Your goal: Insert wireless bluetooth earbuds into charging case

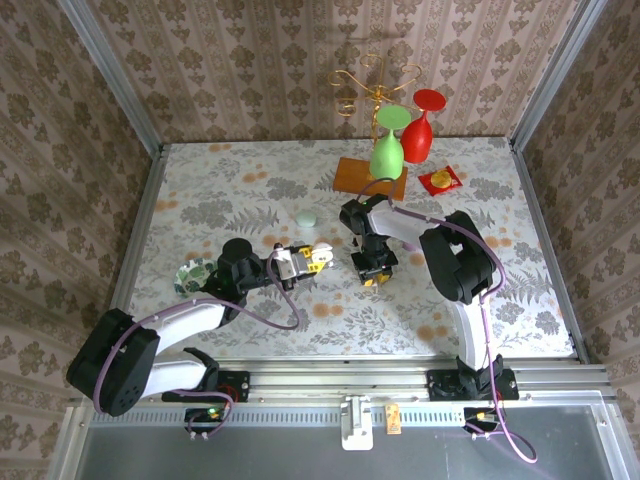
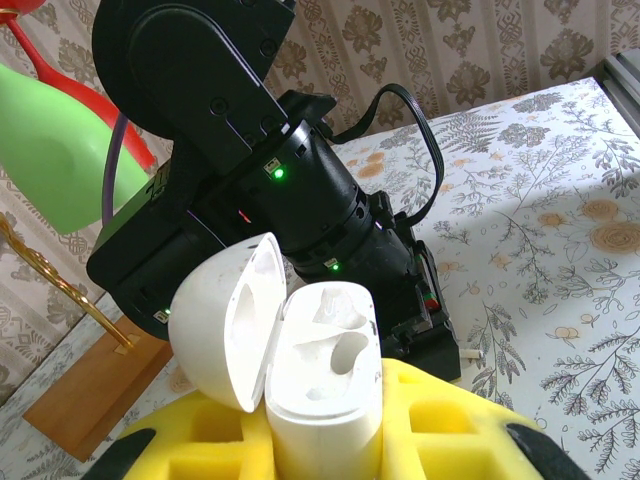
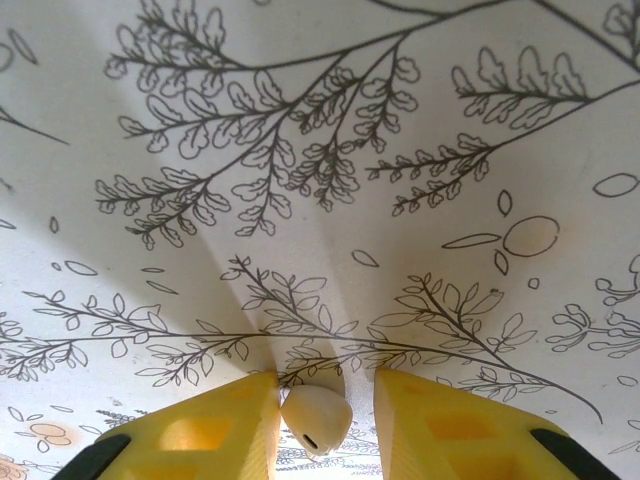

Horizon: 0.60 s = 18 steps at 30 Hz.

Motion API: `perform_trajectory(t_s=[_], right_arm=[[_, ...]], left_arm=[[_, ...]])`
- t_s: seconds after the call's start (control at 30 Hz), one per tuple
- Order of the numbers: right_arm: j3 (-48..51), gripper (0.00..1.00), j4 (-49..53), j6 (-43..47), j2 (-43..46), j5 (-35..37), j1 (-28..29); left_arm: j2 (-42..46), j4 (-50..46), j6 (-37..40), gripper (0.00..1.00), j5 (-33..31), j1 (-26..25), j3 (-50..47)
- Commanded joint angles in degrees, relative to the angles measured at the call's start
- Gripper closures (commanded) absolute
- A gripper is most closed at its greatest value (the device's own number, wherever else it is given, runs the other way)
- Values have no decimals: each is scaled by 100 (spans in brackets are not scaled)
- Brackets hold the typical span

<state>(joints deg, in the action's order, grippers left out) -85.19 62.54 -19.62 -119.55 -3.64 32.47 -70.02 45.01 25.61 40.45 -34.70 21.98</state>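
White open case [image 2: 325, 385] clamped in left hand [image 2: 320, 445] | right hand [image 3: 326, 400] ajar around earbud [image 3: 315, 420], seemingly loose

We can read no writing anywhere; the red packet [image 1: 440, 180] carries a yellow mark too small for us to make out, and the orange tag [image 1: 393, 418] on the front rail [image 1: 300, 385] is blurred
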Motion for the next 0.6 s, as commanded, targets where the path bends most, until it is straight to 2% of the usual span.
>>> perform_trajectory(t_s=[0.0, 0.57], right_arm=[[53, 70, 164, 35, -85, -153, 14], [234, 70, 168, -96, 203, -199, 100]], left_arm=[[-20, -76, 136, 98, 34, 51, 52], [-135, 27, 120, 98, 90, 51, 79]])
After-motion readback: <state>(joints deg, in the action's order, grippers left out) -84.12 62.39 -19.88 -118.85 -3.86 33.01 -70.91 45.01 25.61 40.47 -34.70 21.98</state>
